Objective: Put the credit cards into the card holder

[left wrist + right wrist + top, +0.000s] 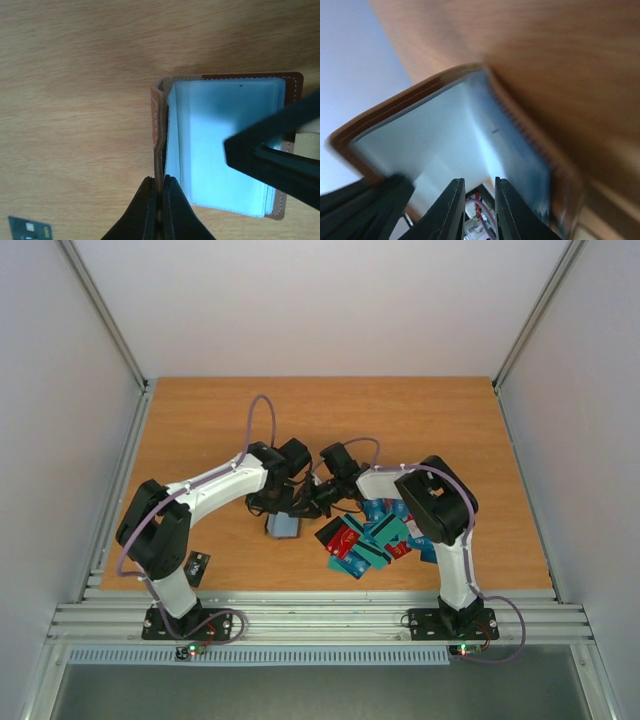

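Card holder [220, 130] cover edge pinched in L end effector [160, 195].

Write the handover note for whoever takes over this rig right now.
Left gripper: fingers shut on the card holder by its brown cover, holding it open.
Right gripper: at the clear sleeves, fingers nearly together, grasp unclear.
Credit cards: piled right of the holder; one dark card lies by the left base.
Done: holder opened. Left: every card; none shows in the sleeves.
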Controlling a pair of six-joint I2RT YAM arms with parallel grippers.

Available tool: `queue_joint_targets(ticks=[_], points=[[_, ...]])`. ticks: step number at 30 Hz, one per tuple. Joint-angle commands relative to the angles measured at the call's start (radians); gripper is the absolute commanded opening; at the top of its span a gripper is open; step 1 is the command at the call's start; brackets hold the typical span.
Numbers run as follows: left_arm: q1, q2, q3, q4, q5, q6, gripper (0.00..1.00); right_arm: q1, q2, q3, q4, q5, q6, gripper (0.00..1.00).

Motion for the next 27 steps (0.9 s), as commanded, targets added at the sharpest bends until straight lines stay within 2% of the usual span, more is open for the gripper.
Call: queue_joint_targets(ticks=[1, 9, 17, 23, 26, 27], points=[[0.022, -0.015, -0.027, 0.089, 0.059, -0.003, 0.00, 0.009, 0.076, 0.041, 0.039, -0.029, 0.015, 0.18], [0.130, -0.100, -0.169, 0.204, 0.155, 0.031, 0.00, 0.009, 0.173, 0.168, -0.391, 0.069, -0.277, 0.14], [0.238, -0.124, -0.313, 0.275, 0.152, 0.062, 0.04, 0.002, 0.198, 0.214, -0.563, 0.137, -0.395, 0.13], [0.280, -0.057, -0.317, 0.316, 0.199, 0.064, 0.27, 0.003, 0.195, 0.224, -0.583, 0.137, -0.407, 0.12], [0.279, -0.090, -0.280, 0.286, 0.223, 0.053, 0.40, 0.003, 0.186, 0.233, -0.596, 0.140, -0.417, 0.12], [0.279, -0.113, -0.268, 0.277, 0.229, 0.042, 0.47, 0.004, 0.182, 0.235, -0.600, 0.141, -0.419, 0.12]])
